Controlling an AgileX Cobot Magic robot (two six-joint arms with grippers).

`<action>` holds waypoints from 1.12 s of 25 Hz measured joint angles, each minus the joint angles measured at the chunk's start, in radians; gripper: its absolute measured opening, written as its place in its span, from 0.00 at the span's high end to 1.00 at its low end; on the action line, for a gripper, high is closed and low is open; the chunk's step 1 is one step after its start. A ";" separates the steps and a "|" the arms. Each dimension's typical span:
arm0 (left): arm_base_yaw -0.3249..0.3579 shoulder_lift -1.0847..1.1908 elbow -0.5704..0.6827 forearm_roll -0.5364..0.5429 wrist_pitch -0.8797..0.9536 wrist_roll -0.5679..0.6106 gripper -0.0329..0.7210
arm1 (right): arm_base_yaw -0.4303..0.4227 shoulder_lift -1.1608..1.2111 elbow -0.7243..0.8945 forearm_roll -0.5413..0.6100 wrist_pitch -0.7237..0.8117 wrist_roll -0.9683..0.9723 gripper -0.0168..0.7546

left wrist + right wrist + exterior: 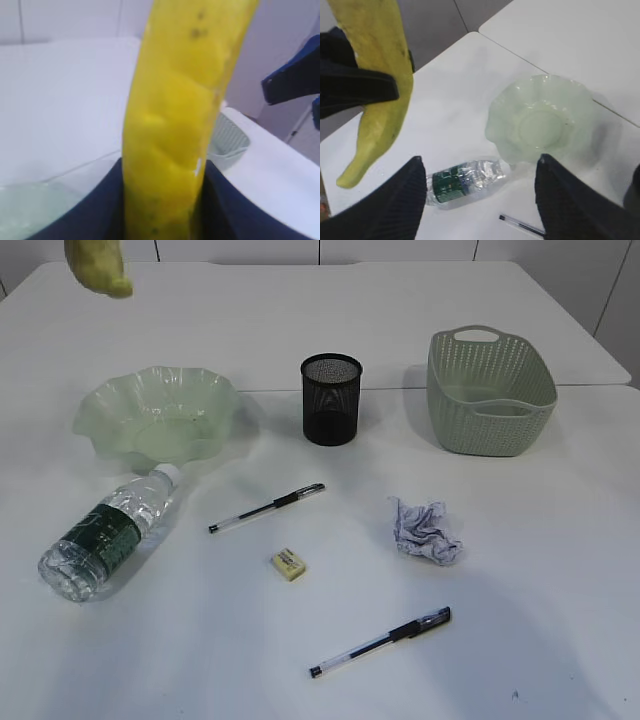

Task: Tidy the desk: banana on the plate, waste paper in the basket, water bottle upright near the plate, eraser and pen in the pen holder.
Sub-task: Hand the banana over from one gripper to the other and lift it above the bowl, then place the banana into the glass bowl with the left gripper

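Banana (175, 130) sits clamped in my left gripper (165, 200), the jaws partly closed against its sides, the fruit lifted high over the table's far left corner. From outside only its tip (100, 268) shows; the rest, and the gripper itself, are cut off by the frame's top edge. My right gripper (480, 200) hangs wide apart with nothing in it, looking down past the banana (375, 90) at the plate.

The plate (155, 415), a pale green scalloped dish toward the table's far left, holds nothing. The black mesh pen holder (331, 398) stands mid-table; I cannot see to its bottom. The green basket (490, 392) toward the far right shows only bare walls inside.

The water bottle (108, 532) lies on its side by the left edge, its cap just beside the plate's rim. One pen (267, 508) lies at the centre, the eraser (288, 563) near it, another pen (381, 642) toward the near edge, and the waste paper (426, 531) crumpled right of centre.
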 joint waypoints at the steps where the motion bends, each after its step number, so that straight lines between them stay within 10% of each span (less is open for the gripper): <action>1: 0.002 0.000 0.000 0.000 -0.031 0.043 0.61 | 0.000 0.000 0.000 -0.024 -0.004 0.000 0.32; 8: 0.002 0.034 0.000 -0.003 -0.201 0.242 0.61 | 0.000 0.000 0.000 -0.155 -0.022 0.000 0.32; 28: 0.002 0.351 -0.052 -0.038 -0.402 0.345 0.60 | 0.000 0.000 0.000 -0.226 -0.078 0.000 0.32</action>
